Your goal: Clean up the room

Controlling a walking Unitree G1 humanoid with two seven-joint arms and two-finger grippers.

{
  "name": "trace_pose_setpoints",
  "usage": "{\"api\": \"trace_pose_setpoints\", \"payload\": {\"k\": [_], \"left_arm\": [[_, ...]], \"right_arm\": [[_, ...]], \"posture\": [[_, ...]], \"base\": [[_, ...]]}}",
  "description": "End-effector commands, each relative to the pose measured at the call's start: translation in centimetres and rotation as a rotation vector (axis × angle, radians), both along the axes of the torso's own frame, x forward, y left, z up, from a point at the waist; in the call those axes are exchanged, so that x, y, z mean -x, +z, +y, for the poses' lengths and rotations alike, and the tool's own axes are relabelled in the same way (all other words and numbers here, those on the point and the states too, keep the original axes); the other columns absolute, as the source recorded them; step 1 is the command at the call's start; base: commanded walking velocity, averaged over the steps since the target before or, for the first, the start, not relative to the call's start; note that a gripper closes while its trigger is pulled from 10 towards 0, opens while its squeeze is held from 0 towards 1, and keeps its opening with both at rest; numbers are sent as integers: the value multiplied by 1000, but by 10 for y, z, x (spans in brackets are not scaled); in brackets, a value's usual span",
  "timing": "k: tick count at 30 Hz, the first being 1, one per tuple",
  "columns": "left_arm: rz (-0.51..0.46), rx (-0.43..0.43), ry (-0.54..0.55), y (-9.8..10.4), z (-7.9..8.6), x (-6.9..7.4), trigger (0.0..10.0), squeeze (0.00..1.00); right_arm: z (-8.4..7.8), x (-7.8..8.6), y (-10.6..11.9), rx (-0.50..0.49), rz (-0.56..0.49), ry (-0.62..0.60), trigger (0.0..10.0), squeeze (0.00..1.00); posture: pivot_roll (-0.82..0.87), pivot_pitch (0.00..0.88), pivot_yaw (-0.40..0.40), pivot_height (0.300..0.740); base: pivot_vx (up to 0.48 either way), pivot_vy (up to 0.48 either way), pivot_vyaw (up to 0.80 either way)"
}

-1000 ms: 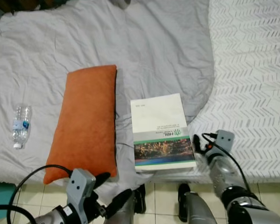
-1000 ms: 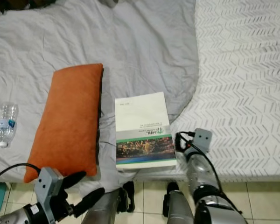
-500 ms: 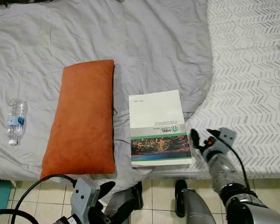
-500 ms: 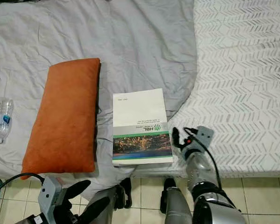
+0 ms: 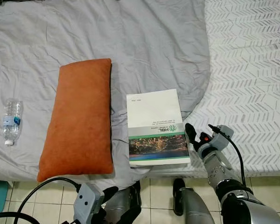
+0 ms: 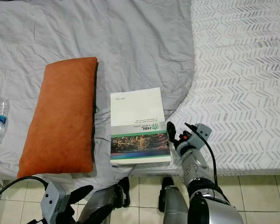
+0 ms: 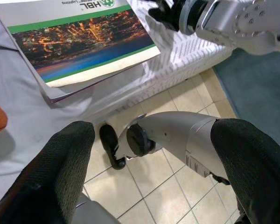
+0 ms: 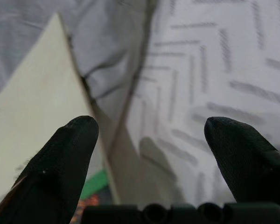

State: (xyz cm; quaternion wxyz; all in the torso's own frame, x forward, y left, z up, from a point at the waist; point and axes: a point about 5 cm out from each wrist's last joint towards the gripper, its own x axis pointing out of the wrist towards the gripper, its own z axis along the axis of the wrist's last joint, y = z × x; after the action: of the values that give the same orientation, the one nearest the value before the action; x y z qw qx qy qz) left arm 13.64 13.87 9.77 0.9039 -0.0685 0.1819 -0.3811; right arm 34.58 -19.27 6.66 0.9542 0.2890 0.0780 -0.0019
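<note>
While the bed [image 5: 130,42] has slid up the head views as the camera shifted, its things lie as before: the orange pillow [image 5: 78,119] and, beside it, the book [image 5: 156,127] at the near edge, the water bottle [image 5: 10,122] toward the left edge. The right gripper [image 5: 198,138], fingers spread wide, has closed in from the book's right side to just beside its near right corner, likely to grasp it. The left gripper [image 7: 149,154], also spread, stays well above the bed edge.

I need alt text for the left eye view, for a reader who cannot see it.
The right gripper, jaws open, sits at the right edge of a book on a grey bedsheet. Left of the book lie an orange pillow and a water bottle.
</note>
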Motion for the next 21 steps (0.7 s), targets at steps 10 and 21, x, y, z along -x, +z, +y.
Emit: {"api": "trace_pose_setpoints", "payload": {"k": [10, 21], "left_arm": [[41, -41, -25, -12, -3, 12, 10000, 0], [-245, -228, 187, -39, 9, -31, 10000, 0]], "right_arm": [[24, 7, -14, -87, 46, 116, 10000, 0], [47, 11, -24, -132, 108, 183, 10000, 0]], "posture": [[213, 524, 164, 740], [170, 559, 115, 740]], "base": [[0, 0, 0], [0, 0, 0]]}}
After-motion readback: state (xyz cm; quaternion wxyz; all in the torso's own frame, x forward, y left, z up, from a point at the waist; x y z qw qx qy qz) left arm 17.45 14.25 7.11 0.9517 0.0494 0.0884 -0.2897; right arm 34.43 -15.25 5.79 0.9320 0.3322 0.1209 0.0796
